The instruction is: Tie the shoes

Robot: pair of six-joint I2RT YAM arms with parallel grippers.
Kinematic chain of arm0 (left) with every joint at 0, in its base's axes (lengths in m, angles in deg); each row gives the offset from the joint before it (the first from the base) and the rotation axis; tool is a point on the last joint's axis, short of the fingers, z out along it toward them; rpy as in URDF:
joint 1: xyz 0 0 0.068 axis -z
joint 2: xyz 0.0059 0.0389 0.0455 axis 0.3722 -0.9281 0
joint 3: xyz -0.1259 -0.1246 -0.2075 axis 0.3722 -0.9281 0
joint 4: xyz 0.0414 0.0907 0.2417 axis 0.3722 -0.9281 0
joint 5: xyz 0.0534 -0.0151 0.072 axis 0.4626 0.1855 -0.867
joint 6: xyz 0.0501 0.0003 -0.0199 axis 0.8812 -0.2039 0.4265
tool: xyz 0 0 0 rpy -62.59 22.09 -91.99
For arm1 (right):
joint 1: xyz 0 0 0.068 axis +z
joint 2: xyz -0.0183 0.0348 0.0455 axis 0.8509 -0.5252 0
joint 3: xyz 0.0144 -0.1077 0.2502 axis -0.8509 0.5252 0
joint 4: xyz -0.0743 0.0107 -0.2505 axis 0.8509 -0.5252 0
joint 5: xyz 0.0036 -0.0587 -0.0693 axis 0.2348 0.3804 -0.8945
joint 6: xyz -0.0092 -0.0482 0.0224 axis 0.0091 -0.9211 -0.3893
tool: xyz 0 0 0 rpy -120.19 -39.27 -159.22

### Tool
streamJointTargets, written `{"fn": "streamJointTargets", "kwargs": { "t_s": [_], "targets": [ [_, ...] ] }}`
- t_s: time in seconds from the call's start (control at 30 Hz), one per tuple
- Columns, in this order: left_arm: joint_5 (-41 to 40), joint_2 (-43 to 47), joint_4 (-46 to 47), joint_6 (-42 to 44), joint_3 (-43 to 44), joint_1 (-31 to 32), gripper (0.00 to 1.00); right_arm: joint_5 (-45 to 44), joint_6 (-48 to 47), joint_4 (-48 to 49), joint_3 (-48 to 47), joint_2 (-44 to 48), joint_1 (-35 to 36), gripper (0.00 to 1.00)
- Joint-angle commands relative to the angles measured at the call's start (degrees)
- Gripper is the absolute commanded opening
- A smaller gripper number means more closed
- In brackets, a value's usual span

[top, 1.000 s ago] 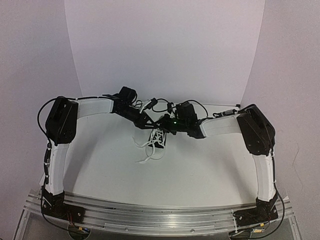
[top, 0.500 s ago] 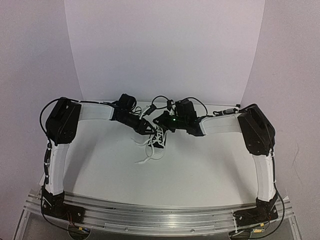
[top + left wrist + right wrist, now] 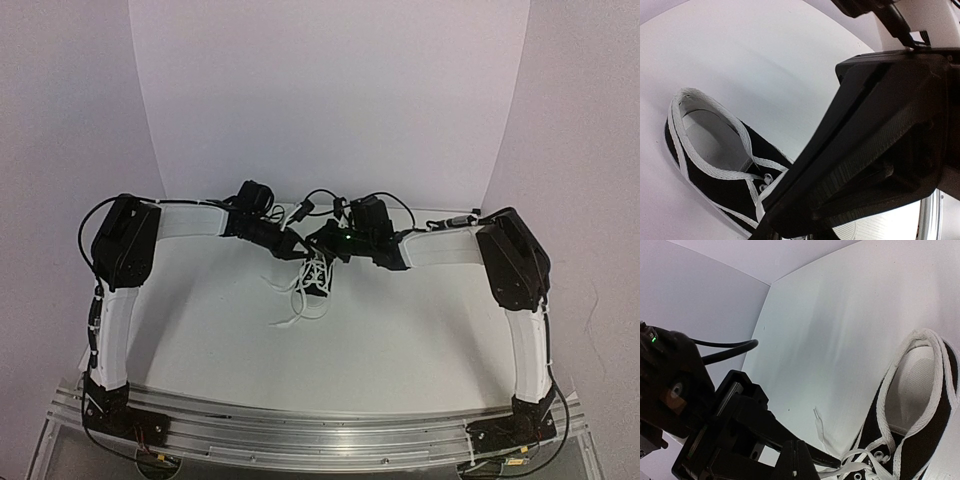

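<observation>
The black canvas sneaker [image 3: 319, 278] with white sole and white laces lies at mid-table, toe toward me. It shows in the left wrist view [image 3: 715, 175] and the right wrist view [image 3: 920, 405] with its opening in sight. My left gripper [image 3: 293, 247] and right gripper [image 3: 325, 243] meet above the shoe, almost touching. In the left wrist view my left gripper [image 3: 805, 210] is nearly shut, and a lace [image 3: 771, 187] runs from the eyelets under it. My right gripper [image 3: 799, 460] is pressed shut, with lace strands [image 3: 850, 471] leading to it. Loose lace ends [image 3: 292, 312] trail on the table.
A white curved backdrop [image 3: 330, 100] rises behind the table. An aluminium rail [image 3: 320, 430] carries both arm bases at the near edge. Black cables [image 3: 320, 200] loop above the wrists. A free lace tip [image 3: 819, 427] lies flat beside the shoe.
Both grippers have barely moved and are still close together. The shoe has stayed in place.
</observation>
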Motion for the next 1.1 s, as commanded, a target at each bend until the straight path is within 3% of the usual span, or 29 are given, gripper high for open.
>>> {"fn": "streamJointTargets", "kwargs": {
  "t_s": [0.0, 0.1, 0.2, 0.23, 0.27, 0.37, 0.4, 0.5, 0.6, 0.8, 1.07],
  "targets": [
    [-0.62, -0.46, 2.92, -0.51, 2.47, 0.08, 0.1, 1.58, 0.25, 0.44, -2.14, -1.52, 0.34, 0.0],
    [-0.26, -0.23, 3.03, -1.26, 2.0, 0.09, 0.01, 2.0, 0.13, 0.41, -1.35, -1.22, 0.3, 0.0],
    [-0.37, 0.14, 2.81, -2.11, 0.92, -0.23, 0.0, 3.07, -1.67, -0.81, -0.91, -0.18, 0.29, 0.02],
    [-0.63, 0.24, 2.84, -2.63, 0.55, -0.42, 0.0, 3.09, -2.39, -1.76, -0.92, 0.45, 0.29, 0.08],
    [-0.83, 0.33, 2.82, -3.06, 0.11, -0.58, 0.0, 3.0, -3.39, -3.05, -1.0, 1.36, 0.29, 0.21],
    [-1.43, 0.65, 2.92, -3.19, -0.9, -0.79, 0.0, 1.36, -7.44, -8.07, -0.54, 4.63, 0.29, 0.66],
    [-1.47, 0.65, 2.94, -3.19, -1.23, -0.78, 0.0, 0.0, -8.37, -9.89, 0.3, 6.27, 0.38, 0.7],
    [-1.5, 0.73, 3.02, -3.35, -1.76, -0.79, 0.0, -6.05, -12.63, -14.95, 3.52, 11.11, 1.62, 0.7],
    [-1.3, 0.66, 3.27, -3.87, -2.16, -0.91, 0.0, -13.51, -17.7, -18.56, 6.63, 13.99, 6.01, 0.59],
    [-0.42, 0.29, 3.25, -4.37, -1.88, -1.23, 0.0, -18.31, -21.7, -25.66, 2.9, 7.56, 11.6, 0.44],
    [-0.28, 0.07, 3.42, -4.08, -2.33, -1.24, 0.0, -27.24, -27.98, -29.5, -3.61, 1.43, 14.23, 0.43]
  ]
}}
